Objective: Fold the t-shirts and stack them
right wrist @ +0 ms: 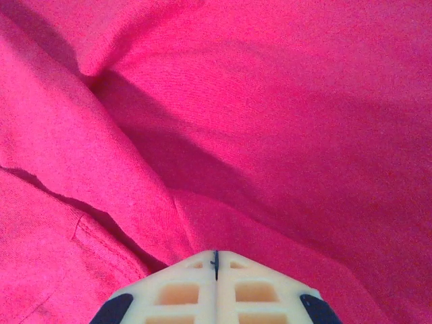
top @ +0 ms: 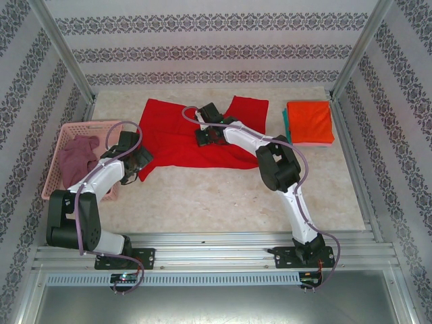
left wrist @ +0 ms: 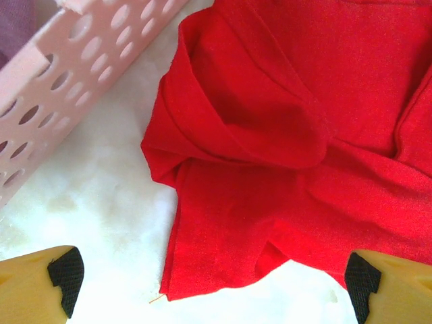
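We saw the red shirt (top: 169,138) spread and rumpled across the middle of the table (top: 216,199). The right gripper (top: 206,138) sat on it, fingers clenched on a fold of the cloth. The left gripper (top: 138,160) hung released, jaws wide, over the shirt's near left corner, beside the basket (top: 88,125), which held the mauve shirt (top: 75,156). At the far right, the folded orange shirt (top: 310,121) lay on the teal shirt (top: 285,123).
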You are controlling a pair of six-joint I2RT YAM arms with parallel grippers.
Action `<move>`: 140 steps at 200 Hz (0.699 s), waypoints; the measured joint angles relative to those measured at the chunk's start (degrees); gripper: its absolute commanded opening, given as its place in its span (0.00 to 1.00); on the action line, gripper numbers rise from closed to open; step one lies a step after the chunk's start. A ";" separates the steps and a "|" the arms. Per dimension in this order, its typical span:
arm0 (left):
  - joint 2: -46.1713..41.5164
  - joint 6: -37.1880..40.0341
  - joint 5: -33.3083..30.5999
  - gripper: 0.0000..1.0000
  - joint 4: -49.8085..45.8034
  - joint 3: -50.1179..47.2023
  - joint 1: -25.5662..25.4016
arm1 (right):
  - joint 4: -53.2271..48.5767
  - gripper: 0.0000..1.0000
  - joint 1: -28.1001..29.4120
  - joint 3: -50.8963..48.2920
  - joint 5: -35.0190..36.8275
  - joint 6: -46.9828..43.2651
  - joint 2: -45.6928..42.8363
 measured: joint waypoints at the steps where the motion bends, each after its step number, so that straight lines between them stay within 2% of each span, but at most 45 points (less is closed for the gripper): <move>1: 0.00 0.00 0.02 1.00 0.00 0.00 0.02 | 0.00 0.00 0.00 0.00 0.00 -0.02 -0.02; 64: -0.37 0.00 0.22 1.00 0.00 -0.02 0.00 | 4.72 0.00 -0.87 -8.55 0.02 -0.81 -13.66; 96: -0.87 0.00 0.22 1.00 -0.11 -0.02 0.00 | 7.26 0.00 -0.85 -9.77 0.59 -2.05 -16.00; 140: -3.30 -0.50 0.26 1.00 -0.37 -0.24 0.00 | 13.03 0.00 -0.70 -24.22 1.73 -2.49 -24.41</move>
